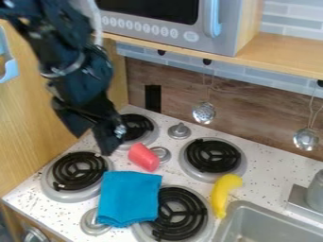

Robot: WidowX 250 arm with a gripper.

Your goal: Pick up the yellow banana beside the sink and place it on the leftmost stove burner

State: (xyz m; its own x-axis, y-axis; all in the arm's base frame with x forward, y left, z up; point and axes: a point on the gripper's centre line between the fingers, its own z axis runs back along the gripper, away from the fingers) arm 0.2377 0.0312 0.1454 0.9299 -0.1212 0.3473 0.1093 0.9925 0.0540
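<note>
While the black gripper (99, 140) hangs over the tabletop (120, 163), whether open or closed I cannot tell, a red cylinder (144, 157) lies near it, a blue cloth (129, 198) partly covers a burner (187, 213), a yellow banana (221, 194) sits beside the sink (236, 208).

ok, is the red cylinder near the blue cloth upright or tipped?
Tipped. The red cylinder lies on its side, its length slanting between the blue cloth and the black coil behind it.
</note>
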